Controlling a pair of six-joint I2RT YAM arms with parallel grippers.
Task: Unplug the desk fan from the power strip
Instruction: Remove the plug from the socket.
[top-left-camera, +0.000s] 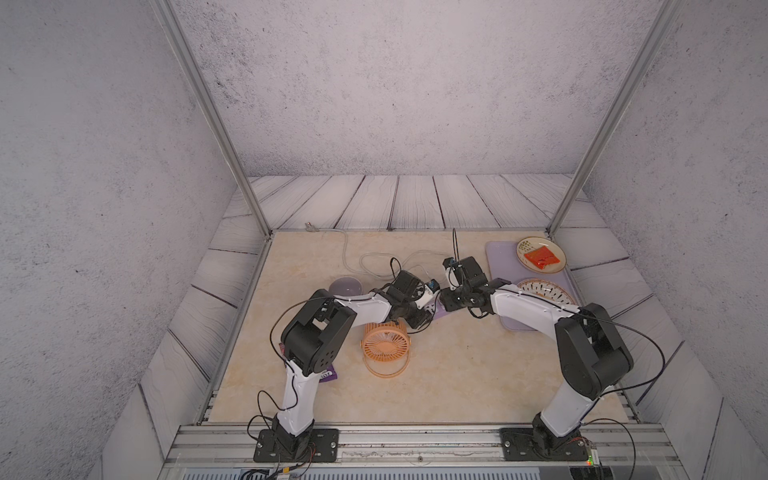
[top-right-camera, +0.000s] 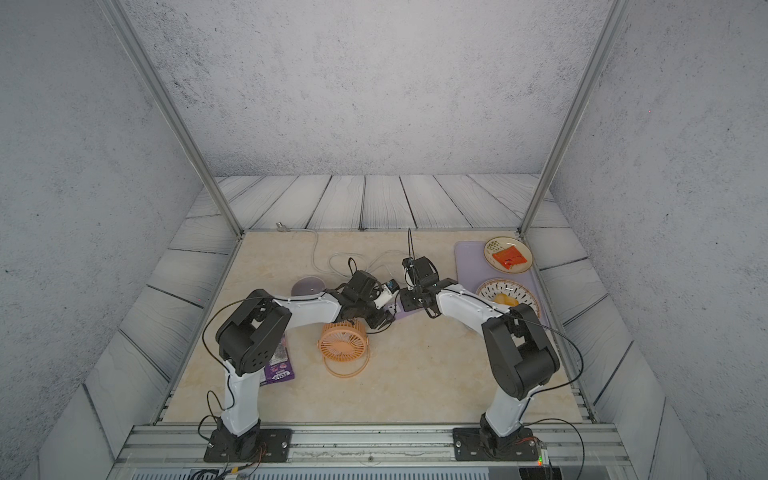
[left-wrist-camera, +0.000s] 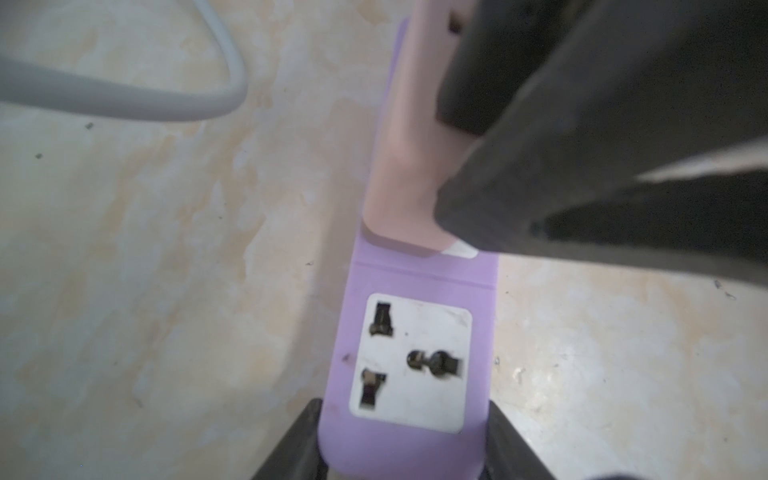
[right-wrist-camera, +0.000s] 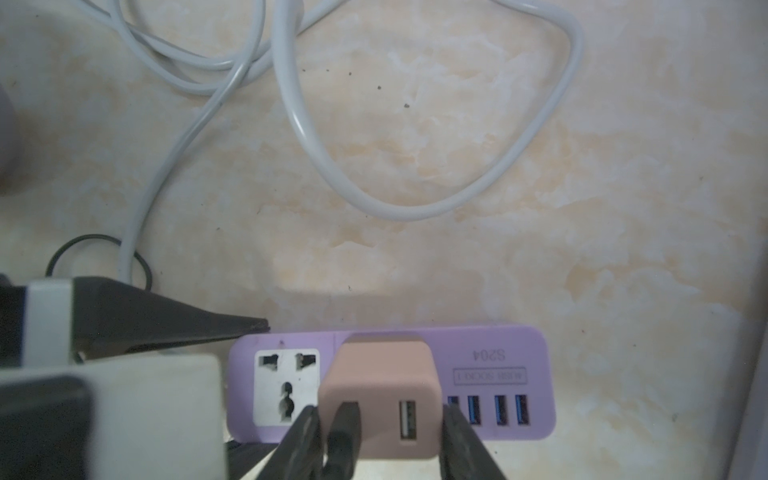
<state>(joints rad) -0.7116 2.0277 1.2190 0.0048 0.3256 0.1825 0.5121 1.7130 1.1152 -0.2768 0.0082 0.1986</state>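
The orange desk fan (top-left-camera: 385, 340) (top-right-camera: 343, 338) stands on its hoop at table centre, just in front of both wrists. The lilac power strip (left-wrist-camera: 415, 278) (right-wrist-camera: 498, 374) lies flat between the arms. My left gripper (left-wrist-camera: 403, 419) is shut on the strip's socket end, one finger on each long side. The fan's pale pink plug block (right-wrist-camera: 380, 374) (left-wrist-camera: 399, 166) sits over the second socket, its black cord (right-wrist-camera: 345, 432) in one port. My right gripper (right-wrist-camera: 380, 415) is shut on that block. How deep its prongs sit is hidden.
The strip's whitish cable (top-left-camera: 374, 266) (right-wrist-camera: 415, 212) loops behind it toward the back edge. A lilac bowl (top-left-camera: 345, 286) sits behind the left arm. At right a lilac tray (top-left-camera: 498, 257) bears two plates (top-left-camera: 540, 254). A purple packet (top-left-camera: 328, 376) lies by the left elbow.
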